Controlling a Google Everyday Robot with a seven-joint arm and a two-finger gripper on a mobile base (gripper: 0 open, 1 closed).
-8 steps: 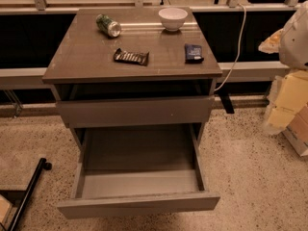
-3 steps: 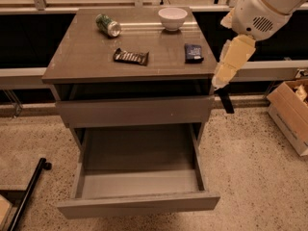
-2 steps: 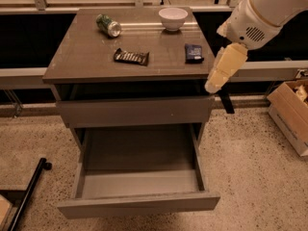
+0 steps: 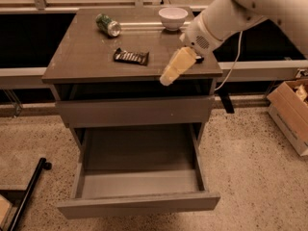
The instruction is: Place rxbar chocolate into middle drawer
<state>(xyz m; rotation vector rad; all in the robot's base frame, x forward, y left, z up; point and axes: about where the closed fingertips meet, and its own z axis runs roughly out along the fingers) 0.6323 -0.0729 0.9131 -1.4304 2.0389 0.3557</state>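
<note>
The rxbar chocolate is a slim dark wrapper lying flat on the cabinet top, left of centre. The middle drawer is pulled out wide below, and I see nothing inside it. The drawer front above it is shut. My gripper hangs from the white arm over the front right part of the cabinet top, to the right of the bar and apart from it, pointing down and left. It holds nothing that I can see.
A green can lies on its side at the back left of the top. A white bowl stands at the back. A cardboard box sits on the floor at the right. A black bar lies on the floor at the left.
The arm has swung in from the right and moved left over the cabinet top, now covering the dark blue packet. The bar and the drawer have not moved.
</note>
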